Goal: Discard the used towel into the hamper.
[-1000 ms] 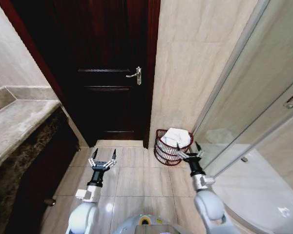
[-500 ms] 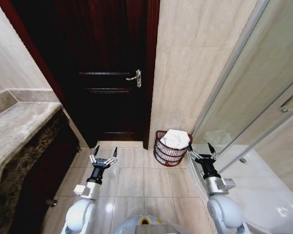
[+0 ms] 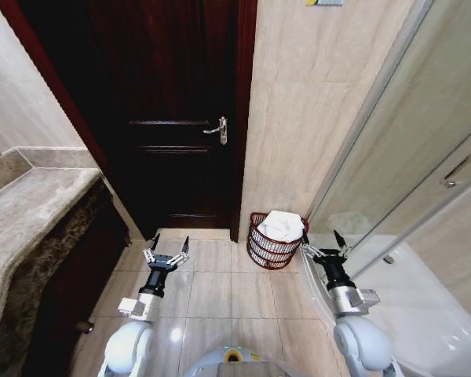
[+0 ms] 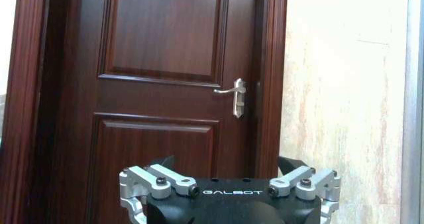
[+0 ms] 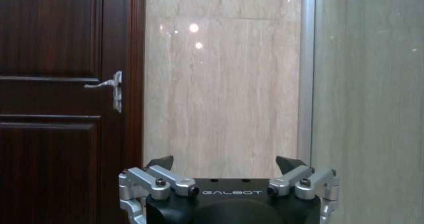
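Bathroom count: one of each thing, two end effectors.
One hamper [image 3: 277, 240], one white towel [image 3: 281, 225] in it, one door [image 3: 173, 110] with one handle [image 3: 218, 129], left end effector [image 3: 167, 247], right end effector [image 3: 323, 243].

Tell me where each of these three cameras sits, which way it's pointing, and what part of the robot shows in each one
Head view: from the robot's head, looking forward and down at the tiled floor, the dark door and the hamper holding the towel; both arms show, left gripper and right gripper open.
Left wrist view: on the left wrist, facing the door straight on; left gripper at the frame's bottom edge.
Right wrist view: on the right wrist, facing the tiled wall between door and glass shower panel; right gripper at the bottom edge.
Shared: all three show the door handle.
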Motion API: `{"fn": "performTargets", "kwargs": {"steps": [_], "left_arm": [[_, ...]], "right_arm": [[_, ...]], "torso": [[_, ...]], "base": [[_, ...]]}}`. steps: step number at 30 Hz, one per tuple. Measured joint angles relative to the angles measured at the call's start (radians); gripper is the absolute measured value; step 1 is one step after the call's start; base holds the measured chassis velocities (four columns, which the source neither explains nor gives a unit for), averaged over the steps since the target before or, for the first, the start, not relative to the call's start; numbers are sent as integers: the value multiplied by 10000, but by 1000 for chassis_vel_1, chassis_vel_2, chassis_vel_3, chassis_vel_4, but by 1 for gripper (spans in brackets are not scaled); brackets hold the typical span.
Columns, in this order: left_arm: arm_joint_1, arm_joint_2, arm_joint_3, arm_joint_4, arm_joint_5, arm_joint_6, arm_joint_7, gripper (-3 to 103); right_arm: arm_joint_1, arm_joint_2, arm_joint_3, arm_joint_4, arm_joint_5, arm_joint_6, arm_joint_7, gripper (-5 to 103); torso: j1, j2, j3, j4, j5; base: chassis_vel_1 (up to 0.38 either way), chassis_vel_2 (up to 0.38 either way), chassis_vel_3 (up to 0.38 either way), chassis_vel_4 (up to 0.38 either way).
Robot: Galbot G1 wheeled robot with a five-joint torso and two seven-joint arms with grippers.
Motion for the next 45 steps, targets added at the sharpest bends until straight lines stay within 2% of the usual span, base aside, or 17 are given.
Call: {"fn": "performTargets", "kwargs": {"steps": [19, 45], "left_arm": [[-27, -16, -24, 29, -13, -42, 5, 100], [133, -192, 33, -148, 142, -113, 113, 100]], "right_arm": [[46, 139, -242, 182, -315, -112, -1, 100], [-438, 173, -120, 353, -261, 297, -1, 100]], "torso": [[444, 955, 513, -1, 0], [1113, 2385, 1273, 0, 0]], "base": [[0, 0, 0, 0], [57, -53, -49, 57]]}}
